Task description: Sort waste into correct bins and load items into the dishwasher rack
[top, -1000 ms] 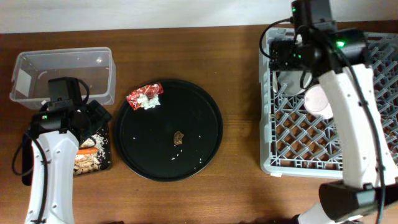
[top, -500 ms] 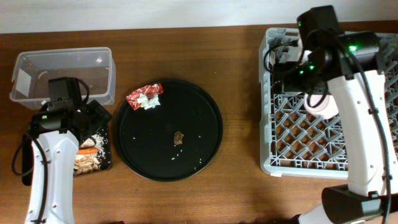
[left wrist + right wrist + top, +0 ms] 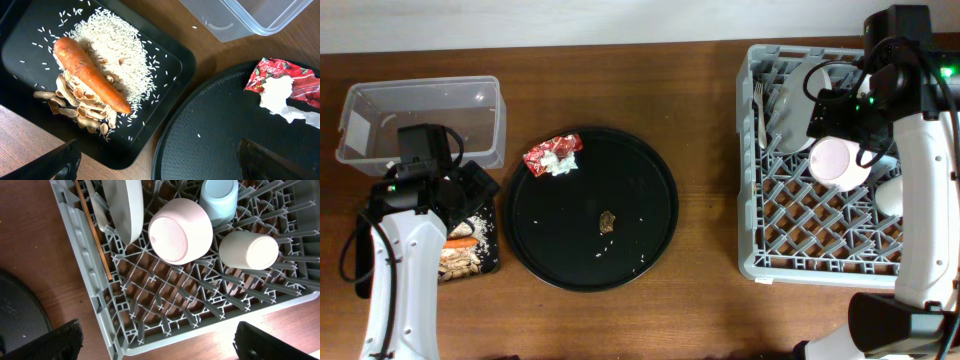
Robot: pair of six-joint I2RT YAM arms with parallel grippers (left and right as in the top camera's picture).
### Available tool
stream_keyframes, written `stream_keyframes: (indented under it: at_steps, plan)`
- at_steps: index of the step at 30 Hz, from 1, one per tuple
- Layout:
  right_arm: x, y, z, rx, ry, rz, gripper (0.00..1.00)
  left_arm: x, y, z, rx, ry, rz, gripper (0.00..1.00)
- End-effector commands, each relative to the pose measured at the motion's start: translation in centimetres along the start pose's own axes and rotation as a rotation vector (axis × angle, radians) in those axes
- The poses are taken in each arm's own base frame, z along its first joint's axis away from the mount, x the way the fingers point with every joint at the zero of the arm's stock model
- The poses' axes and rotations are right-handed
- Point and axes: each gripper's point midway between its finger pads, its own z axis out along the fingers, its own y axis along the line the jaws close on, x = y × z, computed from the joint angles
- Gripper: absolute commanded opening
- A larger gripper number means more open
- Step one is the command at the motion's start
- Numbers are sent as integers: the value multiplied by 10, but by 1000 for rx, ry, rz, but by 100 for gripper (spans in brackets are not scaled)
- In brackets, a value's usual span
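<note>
Left gripper (image 3: 165, 165) empty, jaws wide, near flat black tray (image 3: 22, 27) where carrot (image 3: 87, 72) lies sorted — right gripper (image 3: 165, 345) likewise wide above rack (image 3: 820, 268), bowl (image 3: 180, 230) base-up on pegs to drain. Wrapper (image 3: 552, 156) on round tray (image 3: 620, 190): my likely next pick.

You are looking down on a brown wooden desk (image 3: 710, 90) with a streaky grain, under soft, even light that throws only faint shadows. Along the desk's far edge runs a pale off-white strip (image 3: 520, 25); you cannot tell whether it is wall or floor.
</note>
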Motion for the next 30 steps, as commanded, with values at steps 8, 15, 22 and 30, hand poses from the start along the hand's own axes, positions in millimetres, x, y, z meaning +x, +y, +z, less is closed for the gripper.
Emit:
stream_keyframes:
  at_steps: [8,15,22,30]
  plan:
    - [-2,-5,-5,12,-20,16,99,-7,-2,-9,18,-29,-4,99]
    - [-2,-5,-5,12,-20,16,99,26,-51,-20,313,165,3,99]
    - [-2,-5,-5,12,-20,16,99,92,-122,-50,549,270,369,99]
    - [-2,-5,-5,12,-20,16,99,108,-133,-42,409,113,639,99]
